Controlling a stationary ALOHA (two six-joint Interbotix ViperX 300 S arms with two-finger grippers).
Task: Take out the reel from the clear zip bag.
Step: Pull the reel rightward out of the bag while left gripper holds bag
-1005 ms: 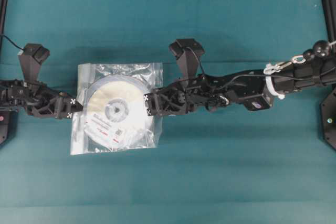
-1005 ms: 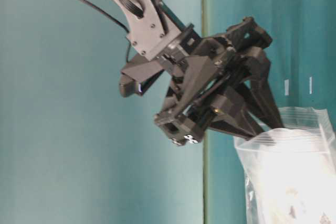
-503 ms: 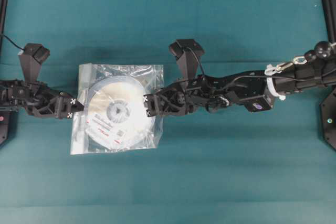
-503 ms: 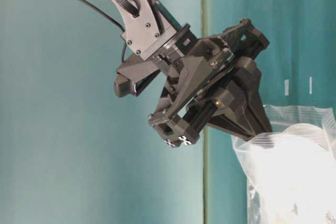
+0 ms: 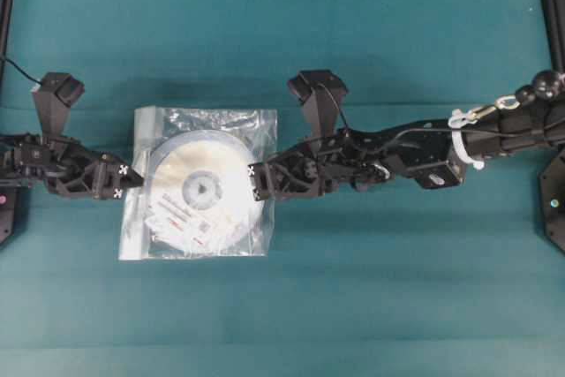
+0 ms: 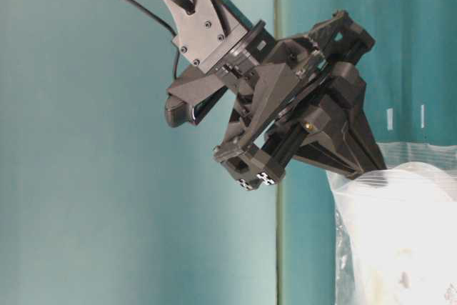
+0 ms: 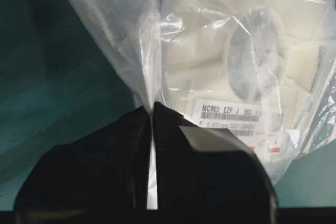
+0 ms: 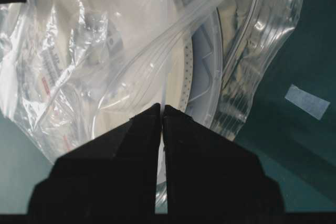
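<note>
The clear zip bag (image 5: 240,121) lies flat on the teal table with the reel (image 5: 201,190) inside it, label facing up. My left gripper (image 5: 132,178) is shut on the bag's left edge, and a fold of film is pinched at its tips (image 7: 152,109). My right gripper (image 5: 254,184) is shut on the film at the bag's right edge (image 8: 161,109), just over the reel's rim (image 8: 202,77). The table-level view shows the right gripper (image 6: 357,171) biting the bag's (image 6: 400,248) top edge. The reel's hub (image 7: 257,51) and label (image 7: 231,116) show through the plastic.
The teal cloth (image 5: 353,306) stretches all round the bag. A small strip of pale tape (image 8: 307,100) lies on the cloth to the right of the bag. Black frame posts (image 5: 552,6) stand at the far corners.
My right gripper has closed onto the bag's right edge. My right gripper and the bag have drifted slightly to the right, and the film there has lifted a little.
</note>
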